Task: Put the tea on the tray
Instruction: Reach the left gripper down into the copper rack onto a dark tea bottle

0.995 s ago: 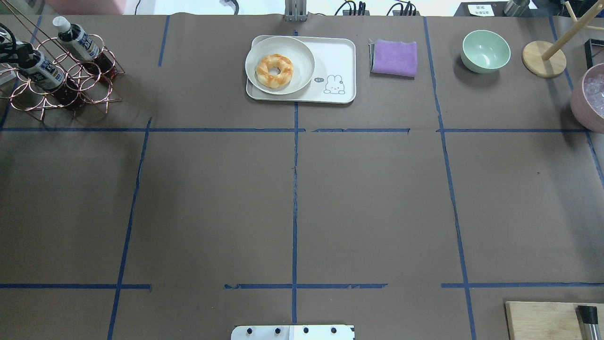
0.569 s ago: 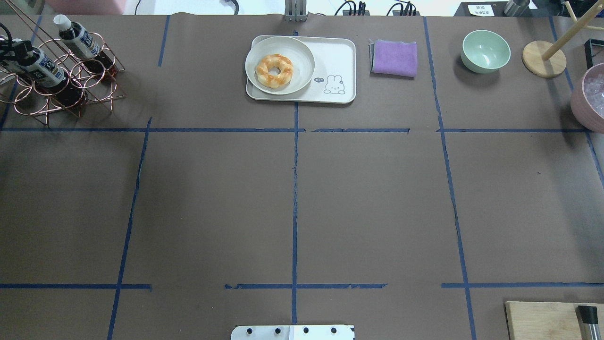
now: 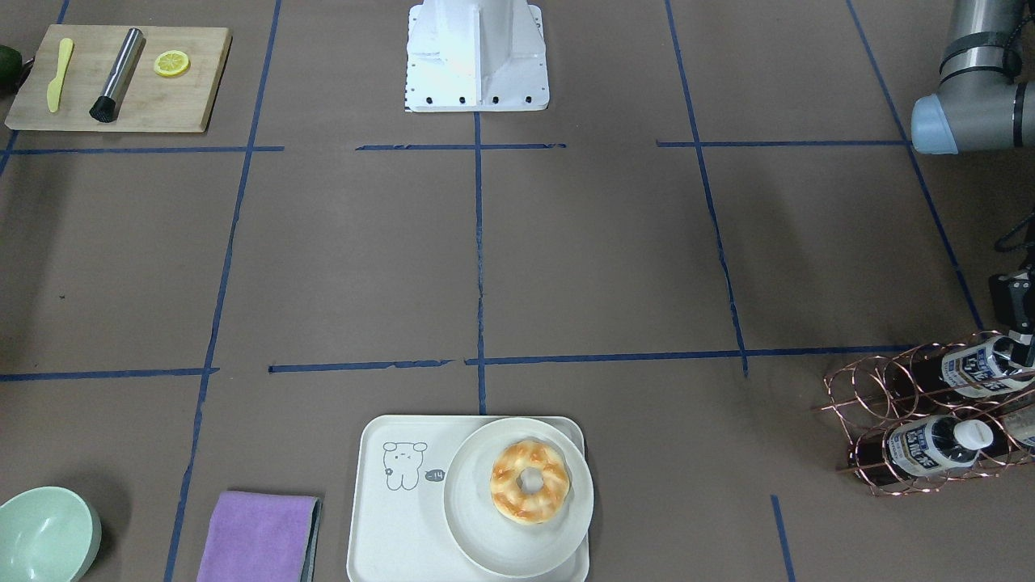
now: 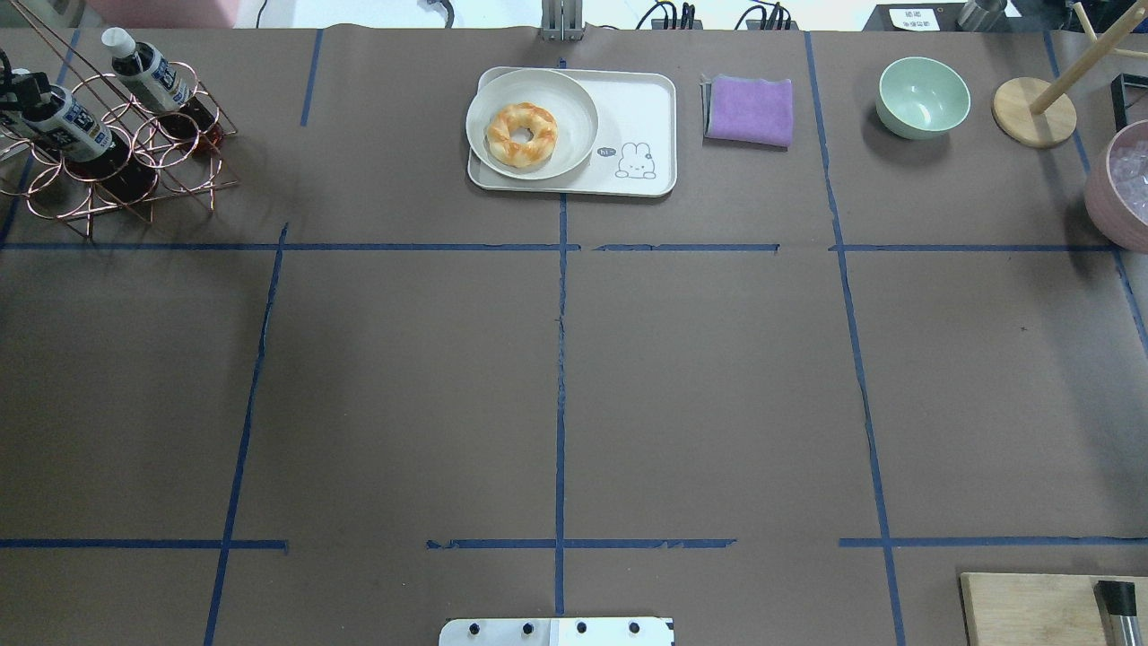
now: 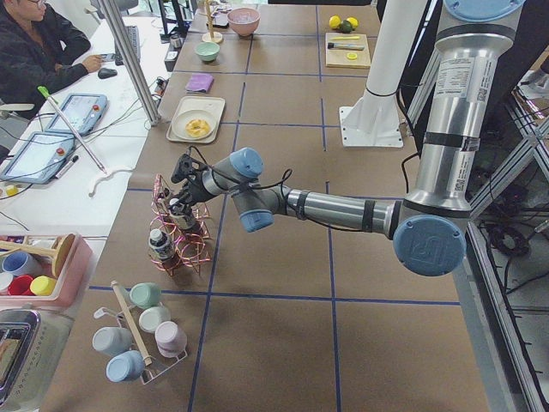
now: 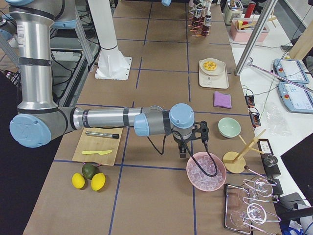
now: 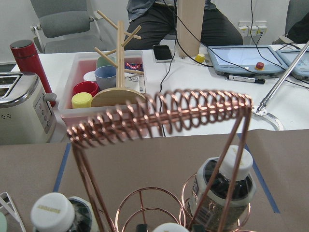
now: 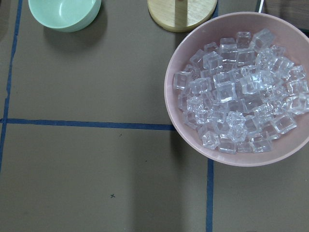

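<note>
1. Front view: the tea (image 3: pixel 966 370) lies in a copper wire rack (image 3: pixel 873 388), its cap at the left gripper (image 3: pixel 1017 347). The tray (image 3: pixel 388 525), well apart, bears a plate (image 3: pixel 485 541) with a doughnut (image 3: pixel 530 481).
2. Overhead view: another bottle (image 4: pixel 148 72) lies near it in the rack.
3. Left wrist view: dark fingertips (image 7: pixel 140 228) flank a white cap at the bottom edge. I cannot tell whether they clamp it.
4. Right side view: the right gripper (image 6: pixel 183 152) hangs beside a pink bowl of ice (image 6: pixel 205 171). I cannot tell how its jaws stand.

Copper rack (image 4: pixel 170 148) hoops around tea (image 4: pixel 73 128)
</note>
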